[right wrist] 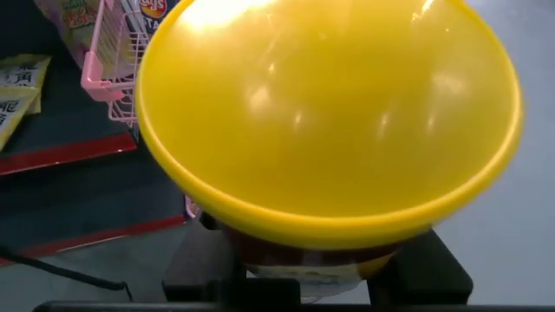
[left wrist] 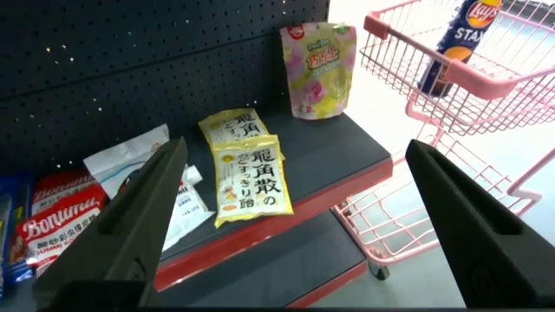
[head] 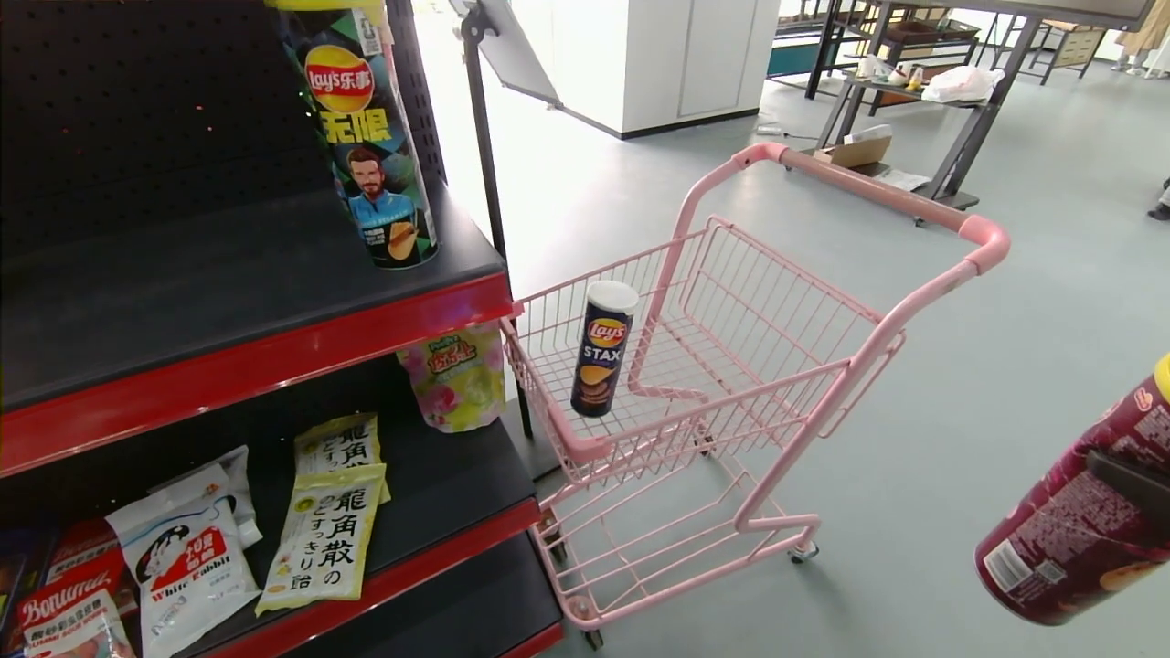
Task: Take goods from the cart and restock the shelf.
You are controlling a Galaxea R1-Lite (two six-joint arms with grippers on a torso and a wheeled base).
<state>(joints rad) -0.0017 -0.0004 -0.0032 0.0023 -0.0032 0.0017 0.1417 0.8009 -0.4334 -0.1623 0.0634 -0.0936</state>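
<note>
A maroon chips can (head: pixel 1069 521) with a yellow lid (right wrist: pixel 329 113) hangs tilted in the air at the lower right, to the right of the pink cart (head: pixel 877 338). My right gripper (right wrist: pixel 312 273) is shut on its body; one dark finger (head: pixel 1129 489) lies across it. A dark blue chips can (head: pixel 601 347) stands upright in the cart's basket. My left gripper (left wrist: pixel 295 234) is open and holds nothing, out in front of the lower shelf (left wrist: pixel 364 152). A tall chips can (head: pixel 375 137) stands on the upper shelf (head: pixel 228 274).
On the lower shelf lie two yellow snack bags (head: pixel 324 535), a white bag (head: pixel 187 562) and red packs (left wrist: pixel 52 230); a pink-green pouch (head: pixel 452 375) stands at its right end. The cart stands close against the shelf's right end. Open grey floor spreads to the right.
</note>
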